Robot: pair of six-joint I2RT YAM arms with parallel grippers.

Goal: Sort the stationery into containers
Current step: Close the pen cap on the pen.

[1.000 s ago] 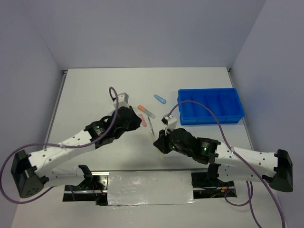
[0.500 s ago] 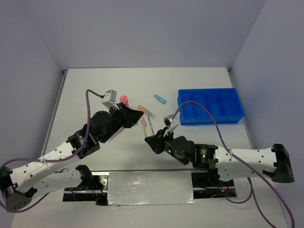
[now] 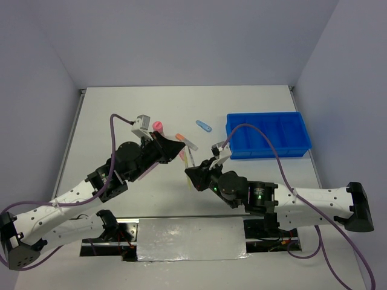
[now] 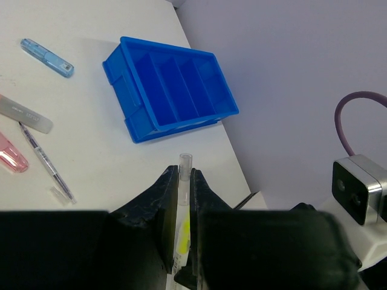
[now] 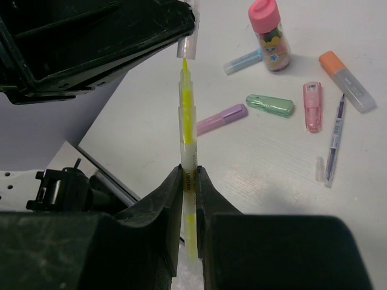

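Note:
My right gripper [image 5: 189, 169] is shut on a thin yellow pen [image 5: 187, 121] and holds it in the air. The pen's tip meets a clear cap [image 5: 186, 45]. That cap [image 4: 183, 175] is pinched in my shut left gripper [image 4: 183, 170]. In the top view the left gripper [image 3: 181, 148] and the right gripper [image 3: 188, 174] stand tip to tip above the table. The blue tray [image 3: 272, 151] lies at the right, and its compartments [image 4: 181, 124] hold nothing that I can see.
On the table lie a pink-capped bottle [image 5: 269, 36], a blue stick [image 5: 242, 60], a green stick [image 5: 270, 104], a lilac stick [image 5: 221, 118], a pink stick [image 5: 312, 106], an orange-capped marker [image 5: 346, 81] and a grey pen [image 5: 334, 139]. Another blue stick [image 3: 204, 125] lies left of the tray.
Both arms have risen from the table and swung their grippers toward each other. The pink-capped bottle has come into view behind the left arm. Over the last half second the right gripper edged closer.

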